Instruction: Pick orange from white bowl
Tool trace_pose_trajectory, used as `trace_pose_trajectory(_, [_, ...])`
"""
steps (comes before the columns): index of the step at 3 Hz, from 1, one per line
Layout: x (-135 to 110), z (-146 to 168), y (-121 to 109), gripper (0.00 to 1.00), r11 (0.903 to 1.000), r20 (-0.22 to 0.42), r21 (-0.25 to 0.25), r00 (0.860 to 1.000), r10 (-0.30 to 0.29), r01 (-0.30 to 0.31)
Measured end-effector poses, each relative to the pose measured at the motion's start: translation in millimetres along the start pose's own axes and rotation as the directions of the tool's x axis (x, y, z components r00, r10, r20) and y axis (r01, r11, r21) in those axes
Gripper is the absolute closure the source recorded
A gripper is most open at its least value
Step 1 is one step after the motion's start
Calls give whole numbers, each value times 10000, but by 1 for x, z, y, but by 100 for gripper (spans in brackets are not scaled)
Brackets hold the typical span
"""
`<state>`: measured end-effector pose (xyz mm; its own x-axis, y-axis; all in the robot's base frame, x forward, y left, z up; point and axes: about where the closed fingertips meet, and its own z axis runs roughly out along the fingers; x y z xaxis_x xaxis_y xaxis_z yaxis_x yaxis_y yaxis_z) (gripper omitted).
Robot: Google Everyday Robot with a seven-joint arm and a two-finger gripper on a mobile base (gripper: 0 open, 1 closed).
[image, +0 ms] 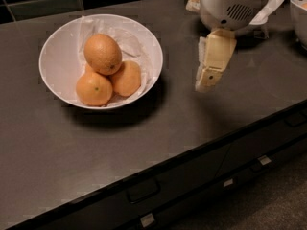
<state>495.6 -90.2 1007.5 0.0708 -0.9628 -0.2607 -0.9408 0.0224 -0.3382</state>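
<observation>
Claw (206, 82) hangs near the white bowl (49, 68).
It points down over the surface (230, 128), wide open.

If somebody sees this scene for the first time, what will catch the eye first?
First, the white bowl at the left of the dark counter: the orange, the largest, rests on two smaller oranges. Then the robot's tan pincer, hanging over the counter to the right of the bowl, apart from it.
</observation>
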Motion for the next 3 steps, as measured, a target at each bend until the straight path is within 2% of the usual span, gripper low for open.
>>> trace_pose_trajectory(2, [-55,28,-16,0,9919,646,-385,9908,-1186,1213])
trace_pose_trajectory(3, [-75,47,-20,0,9891,1223,-376,9830,-1369,1424])
